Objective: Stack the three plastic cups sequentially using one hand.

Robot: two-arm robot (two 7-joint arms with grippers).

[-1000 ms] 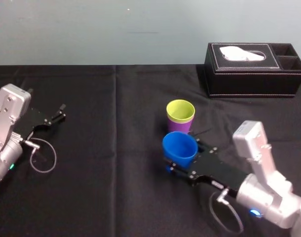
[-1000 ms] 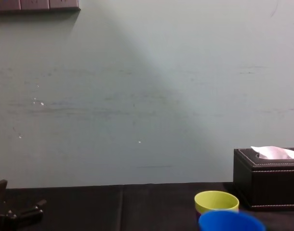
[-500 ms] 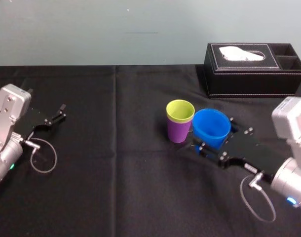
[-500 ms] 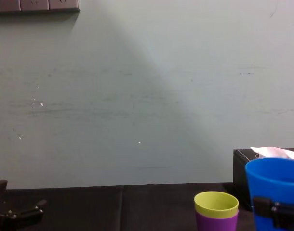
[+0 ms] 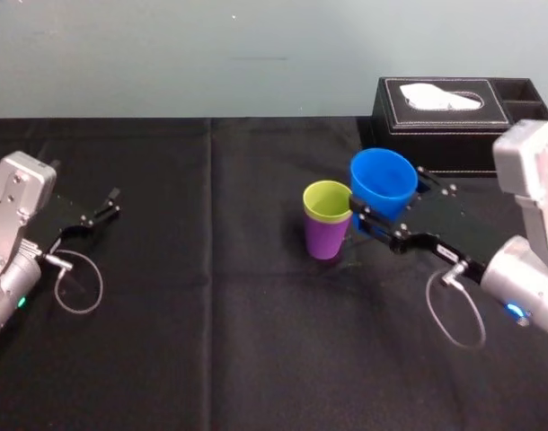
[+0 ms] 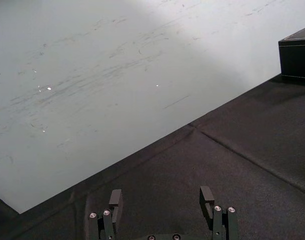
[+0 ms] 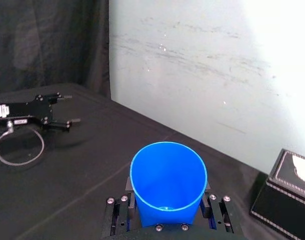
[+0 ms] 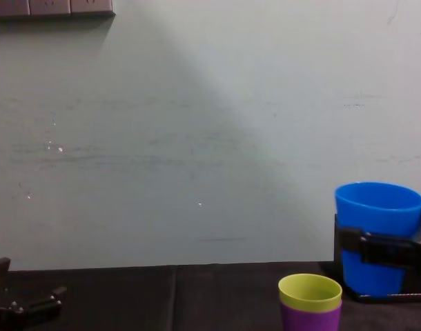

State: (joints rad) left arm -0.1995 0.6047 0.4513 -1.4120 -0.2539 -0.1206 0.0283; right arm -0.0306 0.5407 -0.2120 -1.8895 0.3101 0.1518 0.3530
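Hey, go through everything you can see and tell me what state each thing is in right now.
Purple cup: upright on the table, bottom of the stack.
Green cup: upright, nested in the purple one.
Blue cup: upright, lifted, gripped, just right of the stack.
Right gripper: shut on the blue one.
Left gripper: open, empty, parked at the left.
Tissue box: tissue poking out on top.

The chest view's lower edge cuts off the purple cup (image 8: 310, 320), its rim around the green cup (image 8: 309, 294).
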